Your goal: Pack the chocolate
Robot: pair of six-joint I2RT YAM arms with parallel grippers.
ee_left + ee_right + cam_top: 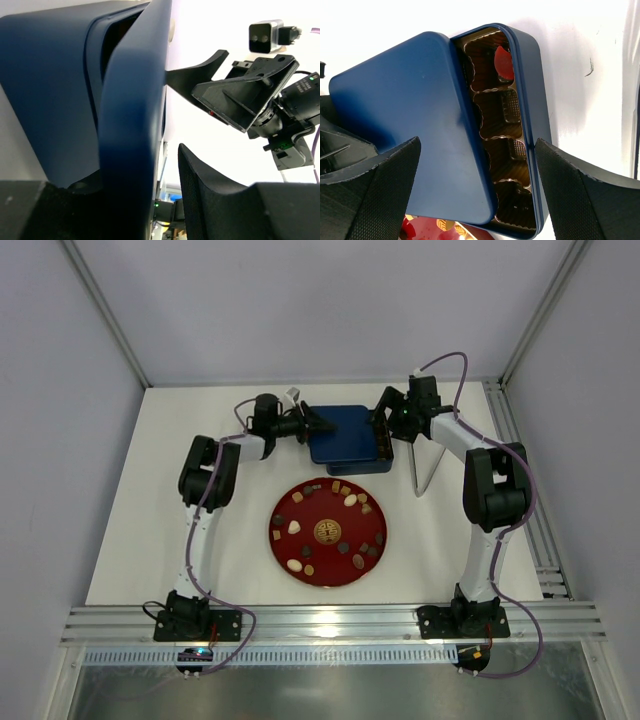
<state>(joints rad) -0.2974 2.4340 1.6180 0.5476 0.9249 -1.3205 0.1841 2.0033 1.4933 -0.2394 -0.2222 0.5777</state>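
The right pincer gapes wide astride the blue tin. The left pincer straddles its lid, and I cannot tell whether it grips. The chocolate lies scattered on the red plate near the tin; the pieces look light, hard, smooth and easily scuffed, probably best pinched gently across their sides.

White tabletop enclosed by 3 pale grey walls; aluminium posts rise at its 2 far corners; slotted aluminium rails line its near edge; soft, even light.

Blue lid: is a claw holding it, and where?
Left gripper straddles an edge of the lid; a firm grip cannot be told. Right gripper is open, holding nothing.
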